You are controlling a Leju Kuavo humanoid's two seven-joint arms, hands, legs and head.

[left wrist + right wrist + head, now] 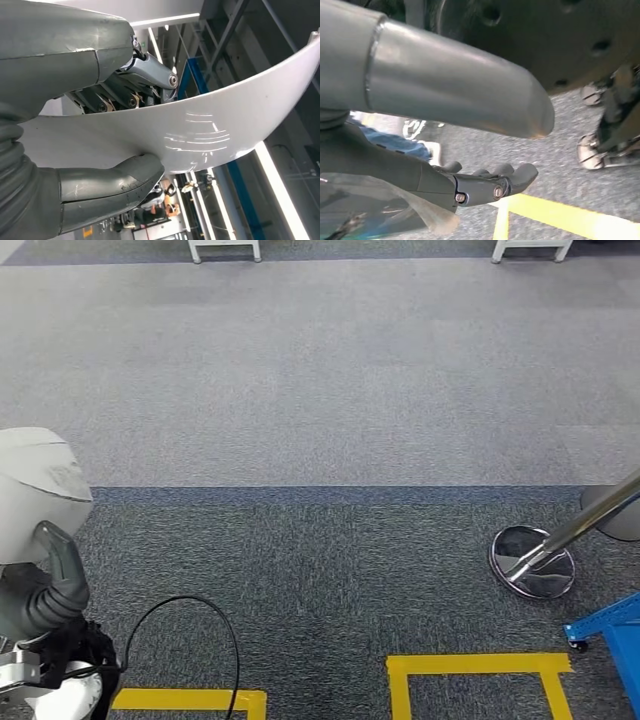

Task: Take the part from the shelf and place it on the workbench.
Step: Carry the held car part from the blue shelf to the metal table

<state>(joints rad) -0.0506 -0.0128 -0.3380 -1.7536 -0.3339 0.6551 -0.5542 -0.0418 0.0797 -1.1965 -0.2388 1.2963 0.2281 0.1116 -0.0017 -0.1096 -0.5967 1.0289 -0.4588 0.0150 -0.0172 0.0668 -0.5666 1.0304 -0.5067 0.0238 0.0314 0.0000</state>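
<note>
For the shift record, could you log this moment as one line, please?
phase: carrying | left hand: grips white part | right hand: empty, fingers apart | floor: grey carpet, yellow tape

Count, head view: one white part [34, 490]; one left hand [56, 580] on it. One black cable [198, 625] loop. Two yellow tape outlines on the carpet [317, 420], left [189, 699] and right [475, 665], both cut off by the frame. One chrome round base [532, 562] with one pole [596, 510]. One blue frame [615, 630]. Two white furniture feet, left [224, 249] and right [530, 249]. Right wrist view: one right hand [486, 182], nothing in it.
</note>
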